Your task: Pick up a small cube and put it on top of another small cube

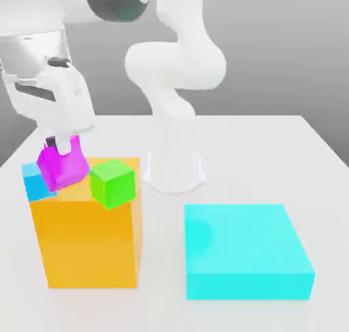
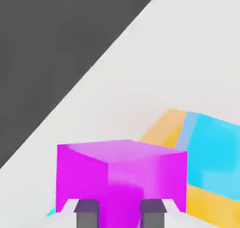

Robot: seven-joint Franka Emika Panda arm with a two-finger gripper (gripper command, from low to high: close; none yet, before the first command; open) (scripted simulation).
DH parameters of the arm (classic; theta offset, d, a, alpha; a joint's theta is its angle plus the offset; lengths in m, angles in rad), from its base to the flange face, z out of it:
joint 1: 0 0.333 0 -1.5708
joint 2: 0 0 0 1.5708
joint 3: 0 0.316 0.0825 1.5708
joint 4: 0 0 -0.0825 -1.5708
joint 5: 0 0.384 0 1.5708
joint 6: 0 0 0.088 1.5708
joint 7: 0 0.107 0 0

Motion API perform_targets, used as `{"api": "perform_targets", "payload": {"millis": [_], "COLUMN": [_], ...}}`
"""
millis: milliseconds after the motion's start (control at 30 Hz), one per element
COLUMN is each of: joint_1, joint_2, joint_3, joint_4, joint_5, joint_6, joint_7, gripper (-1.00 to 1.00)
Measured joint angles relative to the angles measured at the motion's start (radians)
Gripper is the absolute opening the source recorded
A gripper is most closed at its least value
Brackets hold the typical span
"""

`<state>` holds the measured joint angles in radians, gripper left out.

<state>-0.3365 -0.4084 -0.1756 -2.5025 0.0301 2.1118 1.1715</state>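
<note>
In the left half of the exterior view, the magenta cube (image 1: 63,167) is seen tilted above the orange block (image 1: 88,242), gripped by the claw (image 1: 60,145). Whether its lower edge is touching the block cannot be told. The blue cube (image 1: 37,182) is placed toward the frame's left edge and the green cube (image 1: 113,183) just right of the magenta one in the picture.

The likeliest trouble is judged to be a knock: if the held cube is moved sideways while this low, either neighbour could be pushed off the block. If it is released while tilted, a landing on an edge and a tumble onto the counter (image 1: 238,160) could be caused. A slip could also be brought about by an off-centre grip.

The cube is coloured a strong purple-leaning magenta, with plain, flat faces and crisp edges; in the hand view, a paler upper face is shown.
</note>
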Motion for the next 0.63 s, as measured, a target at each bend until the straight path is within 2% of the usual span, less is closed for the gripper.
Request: {"api": "perform_targets", "payload": {"millis": [233, 367, 400, 633], "joint_1": [-0.155, -0.175, -0.177, -0.178], "joint_2": [-0.243, -0.216, -0.207, -0.207], "joint_3": [-0.001, 0.003, 0.002, 0.003], "joint_4": [-0.116, -0.215, -0.234, -0.235], "joint_5": [-0.114, -0.140, -0.142, -0.145], "joint_6": [-0.140, -0.014, 0.015, 0.014], "joint_7": [0.095, 0.111, 0.111, 0.113], "gripper": [-1.00, -1.00, 1.00, 1.00]}}
